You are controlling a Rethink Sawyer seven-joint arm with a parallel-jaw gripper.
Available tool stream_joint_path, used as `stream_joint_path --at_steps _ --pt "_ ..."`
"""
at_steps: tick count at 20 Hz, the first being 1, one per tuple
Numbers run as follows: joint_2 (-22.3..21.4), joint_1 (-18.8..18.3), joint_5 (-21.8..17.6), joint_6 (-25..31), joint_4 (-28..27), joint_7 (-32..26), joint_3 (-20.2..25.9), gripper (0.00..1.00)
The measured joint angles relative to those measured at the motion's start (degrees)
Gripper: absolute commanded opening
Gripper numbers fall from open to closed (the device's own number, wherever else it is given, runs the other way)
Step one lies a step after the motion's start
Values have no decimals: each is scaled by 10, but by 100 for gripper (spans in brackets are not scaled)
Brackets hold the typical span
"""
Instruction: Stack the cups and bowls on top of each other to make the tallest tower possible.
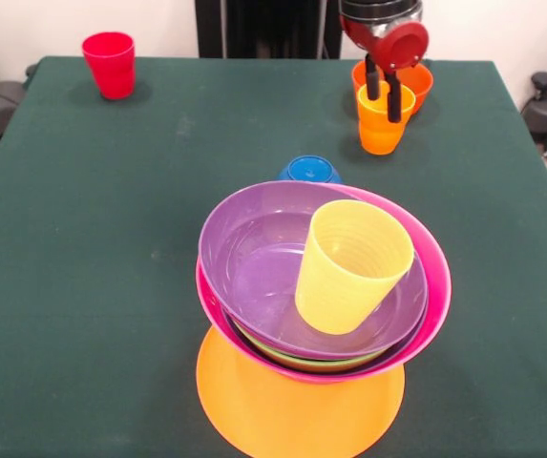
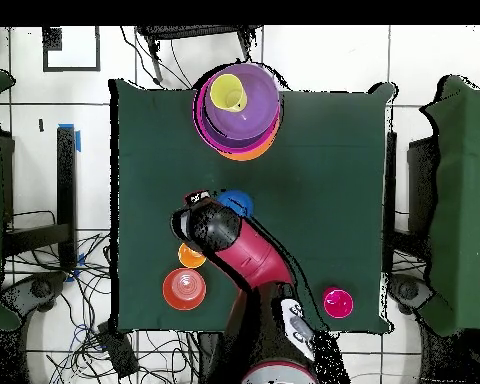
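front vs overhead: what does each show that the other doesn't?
Front only: the gripper with both jaws outside the orange-yellow cup, the lime green bowl's rim under the purple bowl, and the pink bowl tilted on the orange bowl.
Overhead only: the whole arm, floor cables.
Both: tower with yellow cup on top, red cup, blue bowl, red-orange bowl.
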Motion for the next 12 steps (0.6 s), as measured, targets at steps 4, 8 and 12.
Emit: stream_joint_path --at_steps 4,8,12 --pt "0 13 0 0 -4 0 -3 100" --pt "0 13 0 0 -3 0 -1 100" --pt "-1 5 0 -3 1 0 9 100"
